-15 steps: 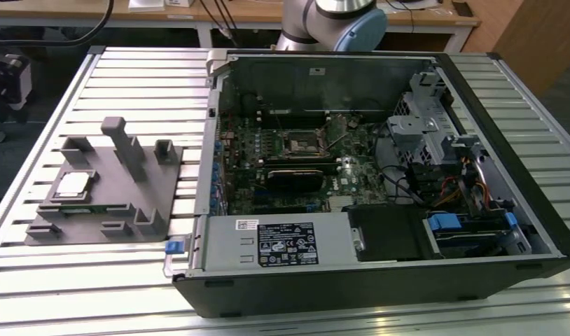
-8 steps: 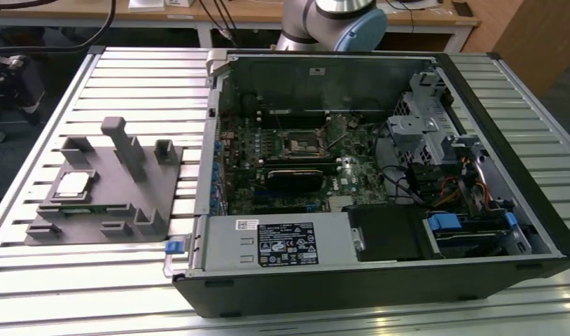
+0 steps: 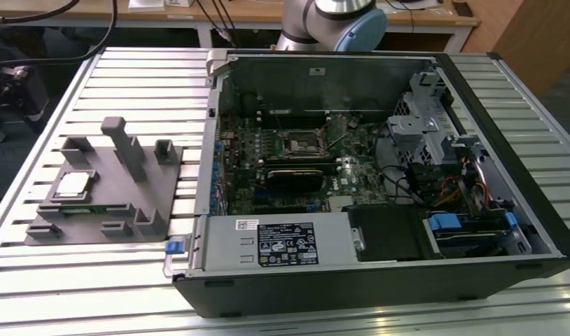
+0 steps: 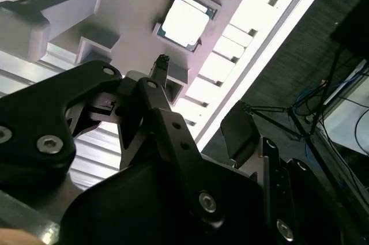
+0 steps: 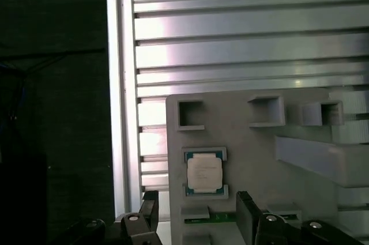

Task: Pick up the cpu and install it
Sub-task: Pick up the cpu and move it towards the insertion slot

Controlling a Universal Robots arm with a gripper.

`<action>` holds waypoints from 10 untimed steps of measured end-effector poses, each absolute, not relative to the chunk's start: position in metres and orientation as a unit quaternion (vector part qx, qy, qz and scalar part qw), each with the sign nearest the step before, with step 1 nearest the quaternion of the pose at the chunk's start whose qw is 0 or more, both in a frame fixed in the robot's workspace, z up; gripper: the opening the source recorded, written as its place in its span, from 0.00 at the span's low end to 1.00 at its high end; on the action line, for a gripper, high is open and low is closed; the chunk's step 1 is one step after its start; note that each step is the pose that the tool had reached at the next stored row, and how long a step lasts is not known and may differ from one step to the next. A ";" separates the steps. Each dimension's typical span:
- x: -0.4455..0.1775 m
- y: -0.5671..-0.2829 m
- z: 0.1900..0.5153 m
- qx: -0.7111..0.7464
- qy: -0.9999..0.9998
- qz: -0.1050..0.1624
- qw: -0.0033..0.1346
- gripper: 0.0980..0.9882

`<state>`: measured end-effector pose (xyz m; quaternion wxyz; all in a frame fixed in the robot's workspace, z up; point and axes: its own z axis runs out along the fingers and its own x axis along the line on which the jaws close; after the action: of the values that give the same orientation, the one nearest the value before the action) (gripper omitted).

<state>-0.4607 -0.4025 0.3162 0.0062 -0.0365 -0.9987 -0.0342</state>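
Open PC case [image 3: 379,297] sits at the exterior view's right of the grey fixture [image 3: 117,199] on the slatted table [image 3: 80,280], posts [image 3: 128,150] standing near the cpu [image 5: 204,173], which lies untouched in its recess, gripper [image 5: 198,204] hanging over it, fingers [image 5: 151,216] spread apart, empty.

A slatted aluminium worktop [image 3: 98,280] carried a grey fixture [image 3: 126,189] toward the exterior view's left, with an open black computer case [image 3: 379,290] just beside it on the right. Inside the case lay a motherboard [image 3: 257,147] with a black square socket frame [image 3: 302,143] near its middle. A labelled power supply [image 3: 276,241] ran along the near wall, and a metal drive cage [image 3: 425,129] stood at the right. In the first wrist view, a narrow green memory stick [image 5: 216,217] sat in the fixture.
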 end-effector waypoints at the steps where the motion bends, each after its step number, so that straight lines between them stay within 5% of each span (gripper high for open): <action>1: -0.461 -0.402 0.314 -0.034 -0.999 -0.034 0.006 0.62; 10: -0.461 -0.403 0.302 -0.017 -0.999 -0.032 0.007 0.62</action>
<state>-0.4607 -0.4028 0.3019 0.0068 -0.0172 -0.9993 -0.0316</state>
